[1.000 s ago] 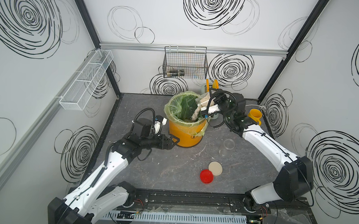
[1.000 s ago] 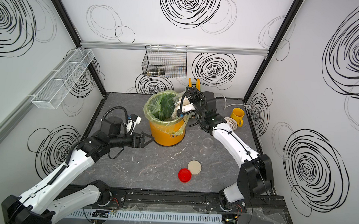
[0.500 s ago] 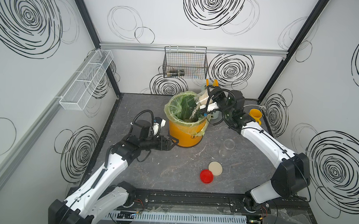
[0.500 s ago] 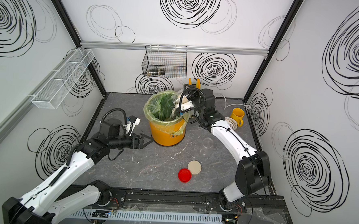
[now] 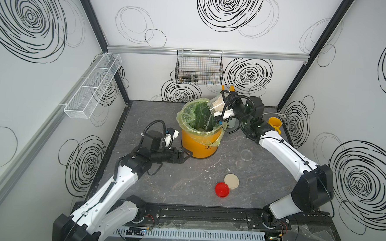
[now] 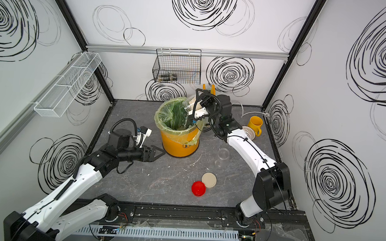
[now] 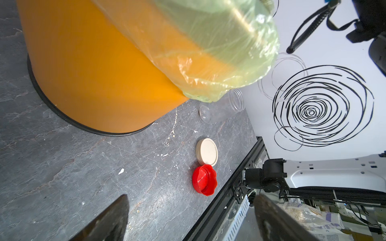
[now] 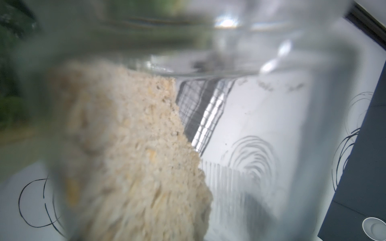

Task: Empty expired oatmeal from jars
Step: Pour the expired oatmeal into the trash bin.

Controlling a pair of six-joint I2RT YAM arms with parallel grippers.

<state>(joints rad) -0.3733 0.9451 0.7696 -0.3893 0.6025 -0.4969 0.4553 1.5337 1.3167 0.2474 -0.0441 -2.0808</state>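
An orange bucket (image 5: 198,146) with a translucent green liner (image 5: 187,116) sits mid-frame on a dark grey, pale-veined desk (image 5: 179,183) in both top views, with a red lid (image 5: 222,189) and a cream lid (image 5: 231,181) at lower right. A yellow mug (image 5: 275,124) shows at right, before white walls (image 5: 181,16) scrawled with black spirals. Pale beige oatmeal (image 8: 135,156) shows through a clear jar (image 8: 261,125) in the right wrist view.

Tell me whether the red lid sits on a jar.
No, the red lid lies loose on the tabletop beside the cream lid.

White arms (image 5: 283,150), black joints (image 5: 313,193), looped cables (image 5: 156,121)
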